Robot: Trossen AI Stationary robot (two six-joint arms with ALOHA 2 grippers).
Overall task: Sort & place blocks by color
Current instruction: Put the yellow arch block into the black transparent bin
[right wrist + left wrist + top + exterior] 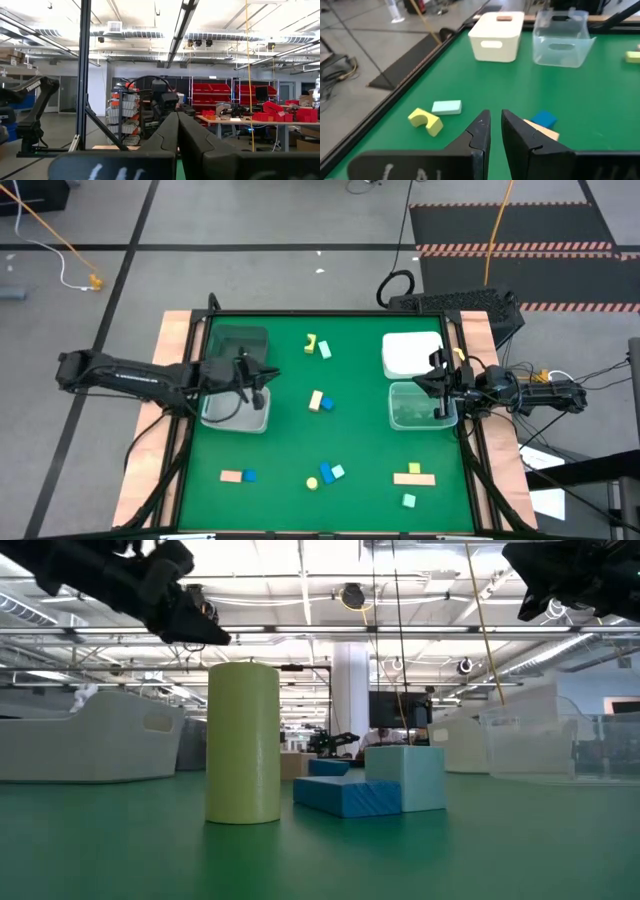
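Left gripper (256, 380) over left bins (236, 410), right gripper (441, 386) over clear bin (421, 406); left jaws slightly open, right jaws pressed together, both empty. Blocks (320, 401) scattered on table (350, 440), unsorted; arms likely parked clear.

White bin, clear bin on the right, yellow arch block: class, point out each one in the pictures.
white bin (412, 352), high view, middle of its top.
clear bin (418, 406), high view, its floor.
yellow arch block (426, 121), left wrist view, its upper face.
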